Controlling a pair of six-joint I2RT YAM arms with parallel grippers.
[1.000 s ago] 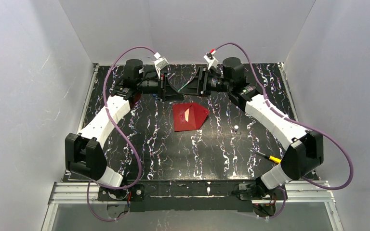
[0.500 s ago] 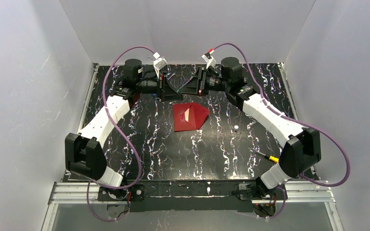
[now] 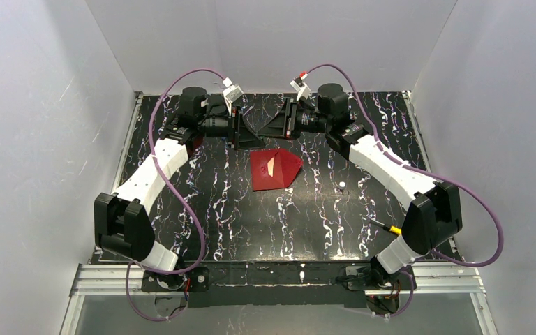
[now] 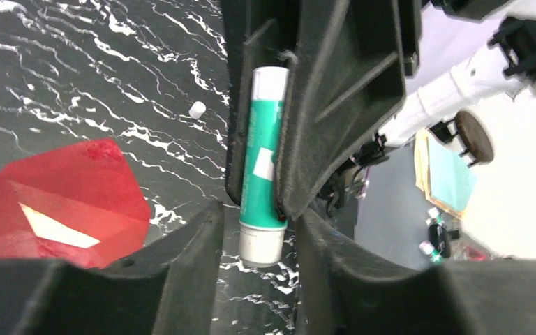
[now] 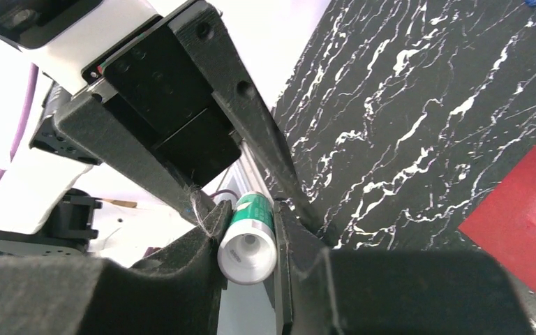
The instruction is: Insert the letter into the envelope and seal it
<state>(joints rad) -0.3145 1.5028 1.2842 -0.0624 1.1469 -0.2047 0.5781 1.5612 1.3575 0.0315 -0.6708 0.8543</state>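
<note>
The envelope (image 3: 287, 166) holds the letter (image 3: 271, 166), seemingly tucked inside.

Green-and-white glue stick (image 4: 262, 139) between fingers of left gripper (image 4: 258, 223) and right gripper (image 4: 259, 195); red envelope (image 4: 91, 181), white letter (image 4: 49, 227) inside.

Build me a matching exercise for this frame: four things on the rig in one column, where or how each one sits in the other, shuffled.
1. glue stick
2. envelope
3. small white cap
4. yellow-handled tool

A. loose on the table, right of the envelope
B. off the table, between the fingers of left gripper and right gripper
C. by the table's right edge, near the right arm
D. flat mid-table, flap open, letter showing

Pairs: 1-B, 2-D, 3-A, 4-C
</note>
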